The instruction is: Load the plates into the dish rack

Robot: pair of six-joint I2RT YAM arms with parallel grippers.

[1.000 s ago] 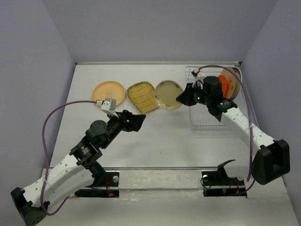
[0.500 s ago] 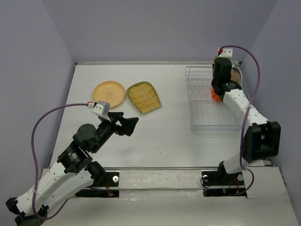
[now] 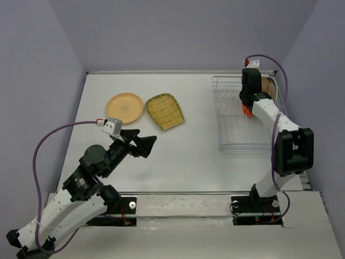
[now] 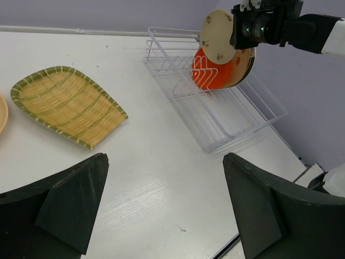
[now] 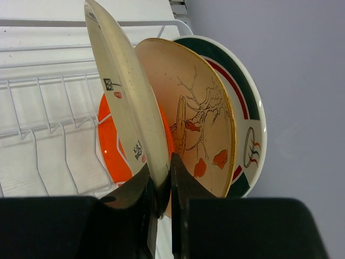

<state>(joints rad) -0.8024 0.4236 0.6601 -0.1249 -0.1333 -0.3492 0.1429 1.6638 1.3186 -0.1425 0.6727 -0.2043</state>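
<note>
1. The table (image 3: 188, 151) carries everything, with the dish rack (image 3: 237, 135) at its far right.
2. At the rack's far right end three plates stand on edge. The white plate with the teal-red rim (image 5: 248, 124) is outermost, then a peach plate with a branch drawing (image 5: 199, 124), then the glossy orange-red plate (image 5: 116, 145).
3. The squarish yellow-green plate (image 3: 164, 111) lies flat at the far middle of the table. The plain peach plate (image 3: 124, 107) is just to its left, and the two are close but apart.
4. Your left gripper (image 4: 167, 205) hovers over the table, near of the yellow-green plate and well apart from it. Its jaws are spread wide and hold nothing.
5. Your right gripper (image 5: 161, 186) is clamped tight on the rim of the beige speckled plate (image 5: 126, 102). It holds that plate on edge and tilted over the rack, just left of the orange-red plate. You cannot tell whether its lower edge sits between the prongs.
</note>
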